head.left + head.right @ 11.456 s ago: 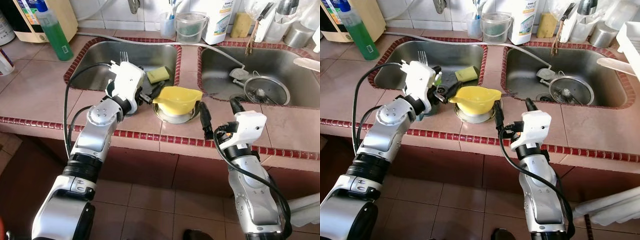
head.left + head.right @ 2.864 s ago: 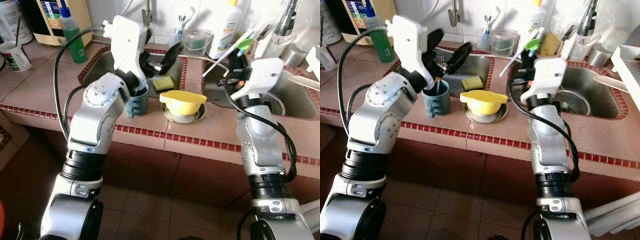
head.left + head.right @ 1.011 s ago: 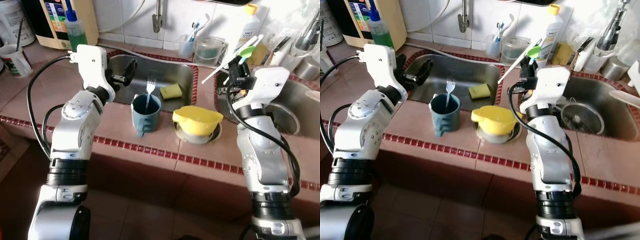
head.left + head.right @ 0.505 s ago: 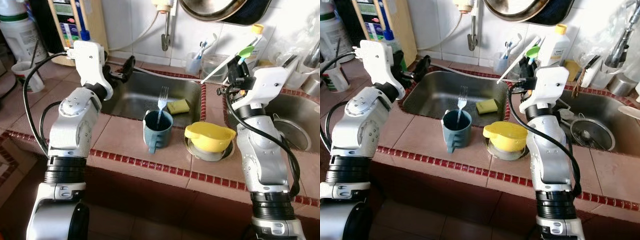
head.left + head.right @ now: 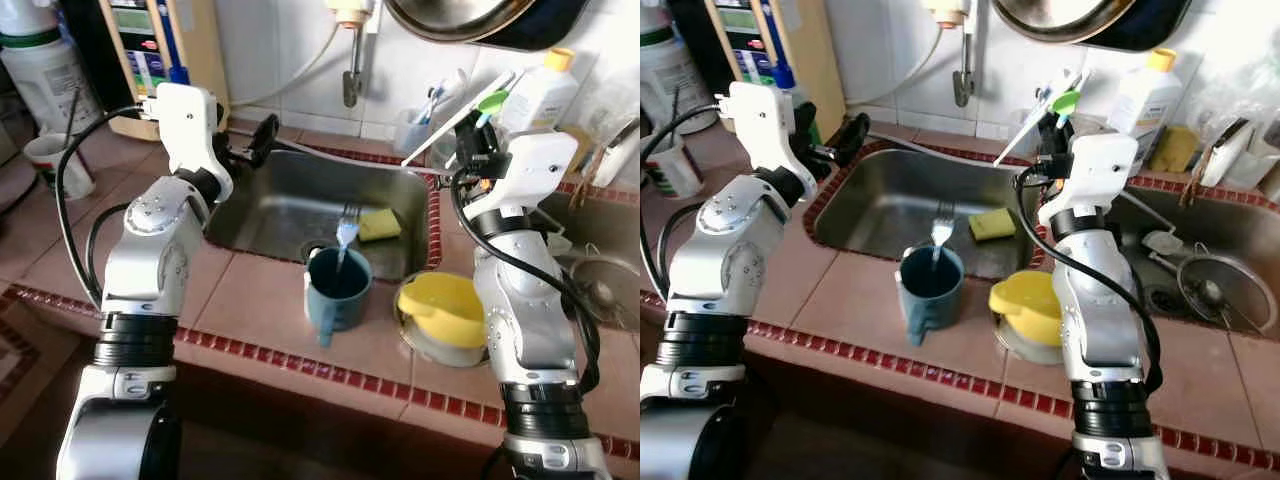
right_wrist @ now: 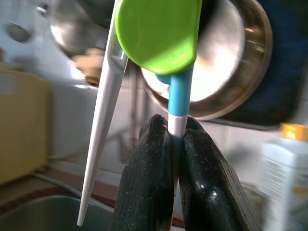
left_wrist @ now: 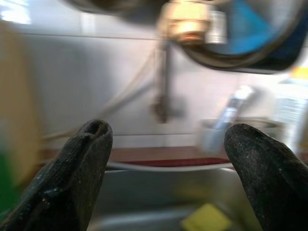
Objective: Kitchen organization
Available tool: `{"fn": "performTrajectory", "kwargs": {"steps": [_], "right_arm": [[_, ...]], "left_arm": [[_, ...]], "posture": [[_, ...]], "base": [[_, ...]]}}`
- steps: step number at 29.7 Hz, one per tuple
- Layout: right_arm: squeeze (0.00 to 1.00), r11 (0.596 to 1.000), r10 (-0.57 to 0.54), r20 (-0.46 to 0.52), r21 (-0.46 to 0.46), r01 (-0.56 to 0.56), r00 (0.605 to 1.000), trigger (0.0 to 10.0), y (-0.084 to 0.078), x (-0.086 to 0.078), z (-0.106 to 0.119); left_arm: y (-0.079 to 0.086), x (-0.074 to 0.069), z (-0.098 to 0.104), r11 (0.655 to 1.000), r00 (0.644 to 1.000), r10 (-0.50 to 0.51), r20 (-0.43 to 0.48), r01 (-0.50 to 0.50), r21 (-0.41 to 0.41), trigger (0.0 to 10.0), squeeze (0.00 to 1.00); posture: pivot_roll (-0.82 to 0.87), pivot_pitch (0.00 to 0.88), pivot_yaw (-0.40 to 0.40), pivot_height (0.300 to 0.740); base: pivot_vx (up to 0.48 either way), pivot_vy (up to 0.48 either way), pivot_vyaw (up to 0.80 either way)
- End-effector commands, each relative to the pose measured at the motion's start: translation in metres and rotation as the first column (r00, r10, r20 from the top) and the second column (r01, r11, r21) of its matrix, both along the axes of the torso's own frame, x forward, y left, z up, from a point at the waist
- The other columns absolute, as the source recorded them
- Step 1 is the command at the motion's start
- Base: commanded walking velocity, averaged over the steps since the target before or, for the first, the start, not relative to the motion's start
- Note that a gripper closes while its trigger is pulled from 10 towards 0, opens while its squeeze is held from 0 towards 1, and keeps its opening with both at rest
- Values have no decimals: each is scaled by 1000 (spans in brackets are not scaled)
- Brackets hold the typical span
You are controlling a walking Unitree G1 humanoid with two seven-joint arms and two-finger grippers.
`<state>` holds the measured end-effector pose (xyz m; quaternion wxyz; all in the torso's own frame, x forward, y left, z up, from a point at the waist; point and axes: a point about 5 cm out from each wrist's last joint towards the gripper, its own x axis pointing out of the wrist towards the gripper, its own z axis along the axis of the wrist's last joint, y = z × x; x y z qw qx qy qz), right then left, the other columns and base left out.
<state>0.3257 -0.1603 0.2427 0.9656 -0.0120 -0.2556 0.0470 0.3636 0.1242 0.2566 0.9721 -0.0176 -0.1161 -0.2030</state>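
A blue mug (image 5: 337,290) stands on the tiled counter (image 5: 250,300) at the front of the sink (image 5: 300,205), below and to the right of the left gripper (image 5: 262,135), with a fork (image 5: 344,240) already upright in it. That piece looks sorted. Right of the mug, below the right gripper (image 6: 173,144), a yellow bowl (image 5: 445,308) sits tilted on a metal dish, and a yellow sponge (image 5: 380,224) lies in the sink between the two arms, so by my reading a good part of the tidying is left.

The left gripper hangs raised over the sink's near-left corner, fingers (image 7: 84,159) spread wide with nothing between them or touching them.

The right gripper is up above the divider beside the sink, its fingers pressed narrow on the blue handle of a green-headed utensil (image 6: 161,33). A long white utensil (image 6: 103,120) slants alongside it; whether the fingers grip that one too I cannot tell. Both still need a home, probably the mug, which is down and to the left of this gripper
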Motion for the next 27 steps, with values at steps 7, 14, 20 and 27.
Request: {"fn": "performTrajectory", "kwargs": {"steps": [7,14,20,27], "right_arm": [[0,1000,14,2,17,-14,1000,10000,-5,4,9],[0,999,-9,-85,44,13,996,10000,-28,18,5],[0,996,-18,-167,81,32,986,10000,-44,30,-4],[0,995,-15,-223,93,37,975,10000,-51,41,-14]], "left_arm": [[-4,-6,6,997,997,-65,33,64,46,10000,0],[-12,-11,-1,988,992,-123,18,121,99,10000,0],[-22,-21,-6,969,979,-205,9,202,142,10000,0],[-34,-32,-13,946,961,-276,-15,274,171,10000,0]], "posture": [[-190,51,-9,732],[-191,62,-5,732],[-190,68,-3,732],[-186,85,1,732]], "base": [[0,0,0],[0,0,0],[0,0,0],[0,0,0]]}}
